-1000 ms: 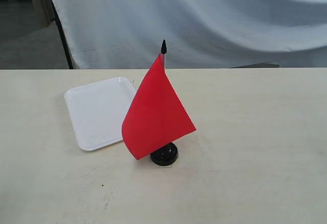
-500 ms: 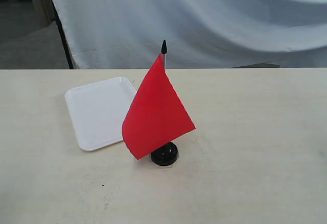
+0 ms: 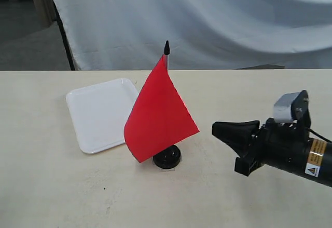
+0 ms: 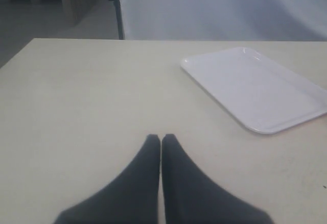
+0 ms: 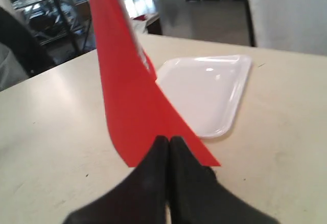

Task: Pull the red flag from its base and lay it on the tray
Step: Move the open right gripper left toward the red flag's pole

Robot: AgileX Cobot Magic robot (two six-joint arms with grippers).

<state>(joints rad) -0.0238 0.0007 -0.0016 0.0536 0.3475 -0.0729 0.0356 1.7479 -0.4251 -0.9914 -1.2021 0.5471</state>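
Fingers of the right gripper [image 3: 216, 129] are pressed together, holding nothing, and it hovers to the right of the base [image 3: 167, 158], apart from it, pointing at the red flag [image 3: 160, 111], whose stick stands upright in the base. Beyond the base and to its left, the tray [image 3: 98, 115] lies flat on the table [image 3: 259, 88]. Left gripper [image 4: 161, 139], shown only by its wrist view, is likewise closed tight and empty; its place relative to the base cannot be told.
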